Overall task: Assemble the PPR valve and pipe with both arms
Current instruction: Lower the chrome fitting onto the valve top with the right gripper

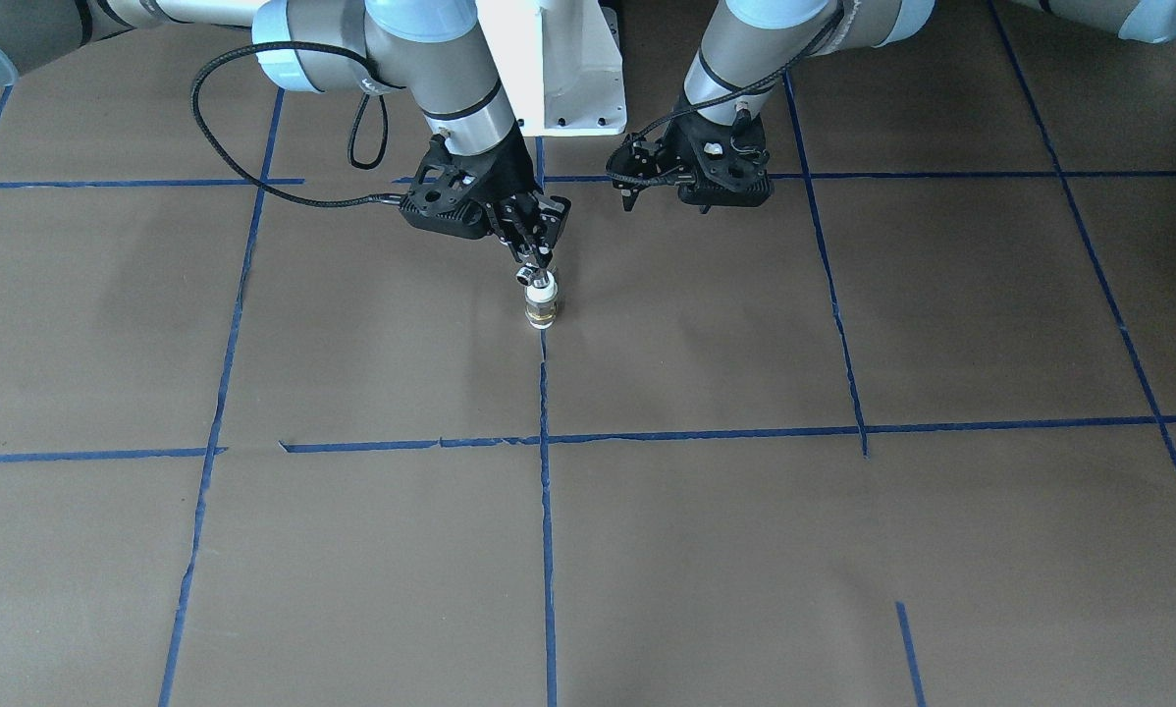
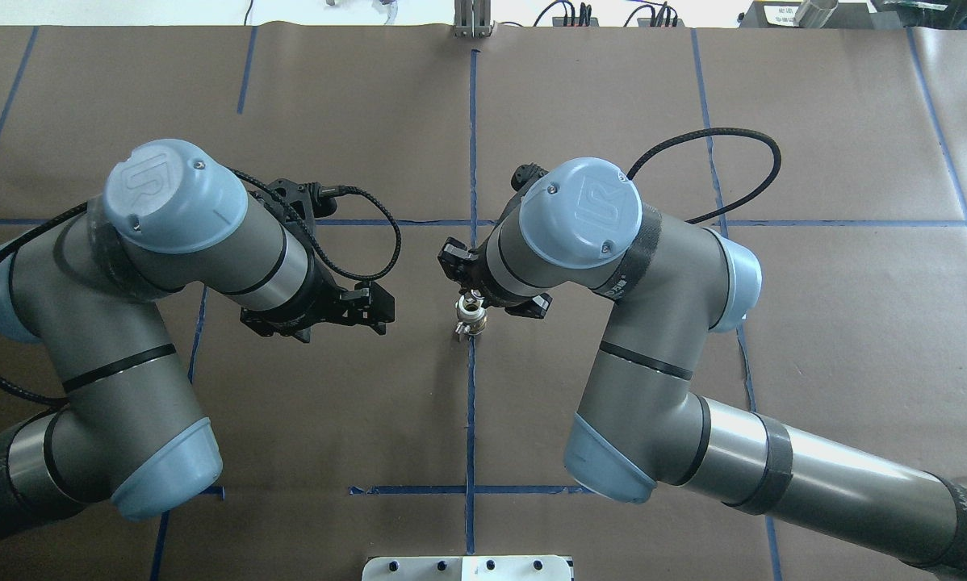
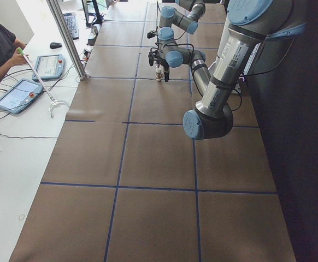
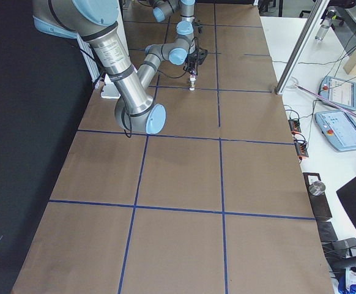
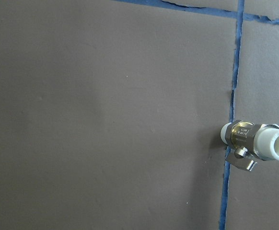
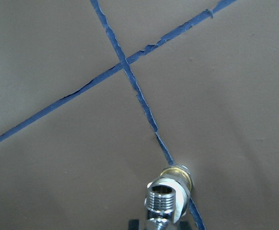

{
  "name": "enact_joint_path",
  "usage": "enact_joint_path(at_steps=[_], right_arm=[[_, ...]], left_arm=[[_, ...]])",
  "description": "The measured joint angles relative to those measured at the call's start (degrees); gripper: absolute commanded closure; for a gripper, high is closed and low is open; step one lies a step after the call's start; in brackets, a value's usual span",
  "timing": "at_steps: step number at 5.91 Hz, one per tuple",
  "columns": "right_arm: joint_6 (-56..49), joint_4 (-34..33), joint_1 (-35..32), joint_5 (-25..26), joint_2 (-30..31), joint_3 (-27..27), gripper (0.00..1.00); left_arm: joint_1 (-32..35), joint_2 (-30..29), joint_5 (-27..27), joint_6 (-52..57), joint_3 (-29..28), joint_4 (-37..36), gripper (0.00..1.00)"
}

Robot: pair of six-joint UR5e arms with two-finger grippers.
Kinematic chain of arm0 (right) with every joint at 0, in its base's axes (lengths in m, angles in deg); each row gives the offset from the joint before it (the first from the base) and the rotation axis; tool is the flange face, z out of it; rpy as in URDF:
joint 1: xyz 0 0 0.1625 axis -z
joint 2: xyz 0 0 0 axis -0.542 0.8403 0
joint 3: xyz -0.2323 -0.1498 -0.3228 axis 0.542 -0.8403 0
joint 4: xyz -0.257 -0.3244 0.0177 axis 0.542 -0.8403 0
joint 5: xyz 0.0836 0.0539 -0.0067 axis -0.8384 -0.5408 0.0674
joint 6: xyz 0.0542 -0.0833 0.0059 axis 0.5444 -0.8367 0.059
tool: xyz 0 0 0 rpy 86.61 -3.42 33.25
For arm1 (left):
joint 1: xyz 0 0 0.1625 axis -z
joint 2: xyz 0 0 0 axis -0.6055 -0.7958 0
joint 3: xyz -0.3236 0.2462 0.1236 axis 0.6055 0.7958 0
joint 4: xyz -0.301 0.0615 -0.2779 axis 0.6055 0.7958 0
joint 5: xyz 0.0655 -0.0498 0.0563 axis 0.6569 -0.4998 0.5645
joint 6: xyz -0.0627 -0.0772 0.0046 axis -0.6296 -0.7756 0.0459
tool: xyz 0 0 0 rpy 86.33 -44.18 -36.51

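The valve and pipe piece (image 1: 541,298) stands upright on the brown table on a blue tape line: a chrome threaded valve on top, a white PPR fitting below, a brass ring at the base. My right gripper (image 1: 537,257) reaches down from above and is shut on the chrome valve top. The piece also shows in the overhead view (image 2: 469,317), the left wrist view (image 5: 254,141) and the right wrist view (image 6: 166,199). My left gripper (image 1: 629,184) hovers beside it, open and empty, a short way off (image 2: 383,309).
The white pedestal block (image 1: 561,69) stands just behind the grippers. Blue tape lines (image 1: 546,511) grid the brown table. An aluminium post (image 3: 66,38) and operator tablets (image 3: 18,94) lie past the far table edge.
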Motion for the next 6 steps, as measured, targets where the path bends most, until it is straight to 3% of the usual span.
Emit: enact_joint_path(at_steps=[3, 4, 5, 6], right_arm=[[-0.12, -0.09, 0.3, 0.02, -0.09, -0.57, 0.85], [-0.15, -0.12, 0.3, 0.0, -0.15, -0.77, 0.66], [-0.16, -0.16, 0.3, -0.04, -0.17, -0.83, 0.29], [-0.16, -0.17, 0.3, -0.09, -0.18, -0.89, 0.21]], left_arm=[[0.0, 0.0, 0.0, 0.02, 0.07, 0.0, 0.0], [0.0, 0.0, 0.0, 0.0, 0.11, 0.0, 0.0], [0.0, 0.0, 0.0, 0.0, 0.14, 0.0, 0.0], [0.0, 0.0, 0.0, -0.03, 0.16, 0.0, 0.0]])
